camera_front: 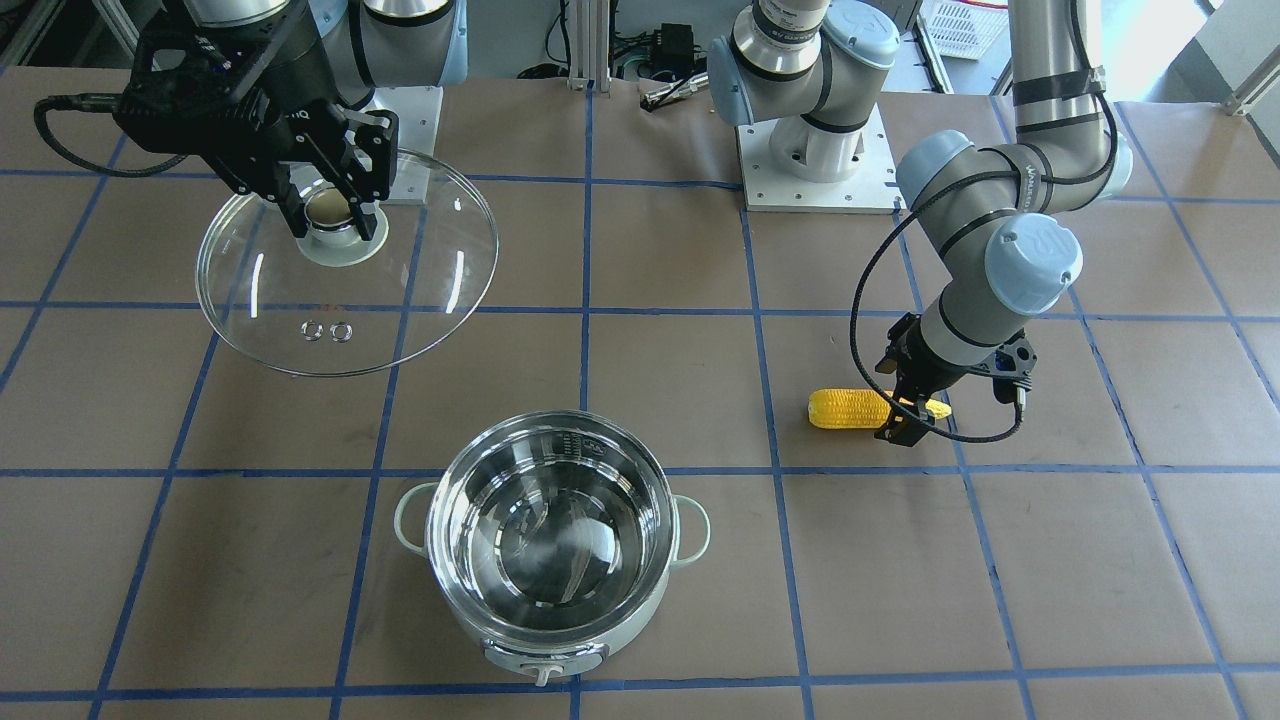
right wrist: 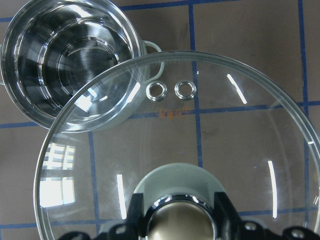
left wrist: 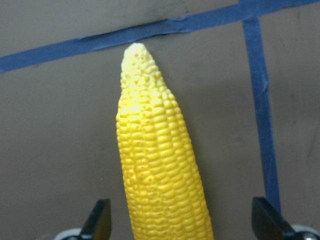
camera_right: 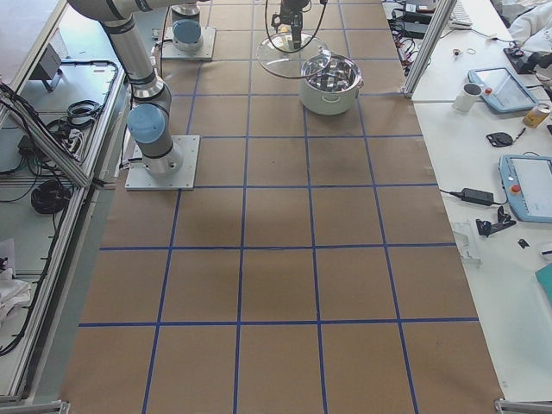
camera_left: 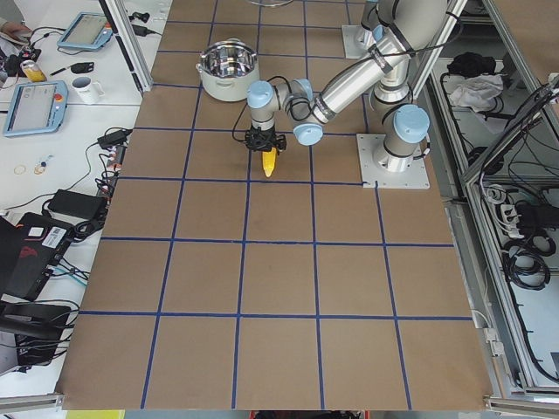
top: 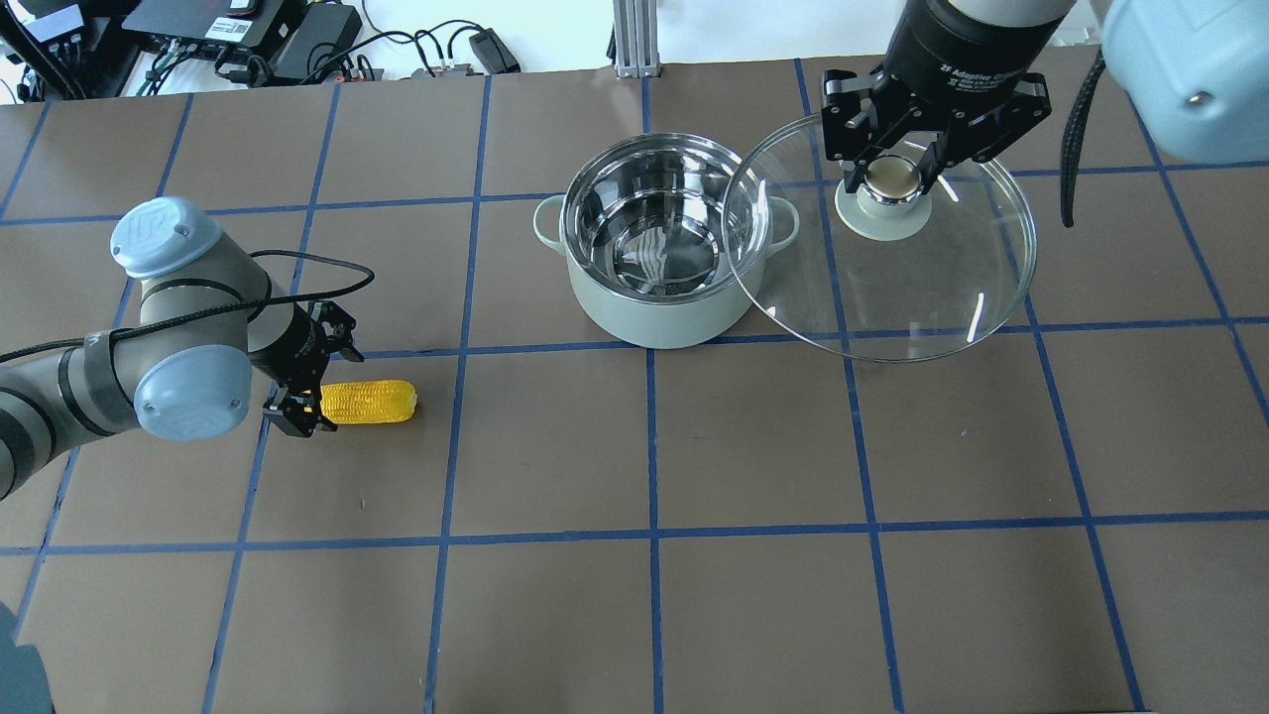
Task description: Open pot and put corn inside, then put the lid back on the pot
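Observation:
The mint-green pot (camera_front: 560, 645) stands open and empty on the table; it also shows in the overhead view (top: 654, 317). My right gripper (top: 892, 178) is shut on the beige knob (camera_front: 330, 208) of the glass lid (camera_front: 400, 290). It holds the lid in the air beside the pot, its edge overlapping the pot's rim in the overhead view (top: 912, 288). The yellow corn (top: 372, 402) lies flat on the table. My left gripper (top: 302, 402) is down at it and open. In the left wrist view the corn (left wrist: 155, 165) lies between the two spread fingers (left wrist: 100, 220).
Both arms' base plates (camera_front: 815, 160) sit at the robot's edge of the table. Blue tape lines grid the brown surface. A side bench with tablets and a mug (camera_left: 87, 87) runs along the far edge, past aluminium posts.

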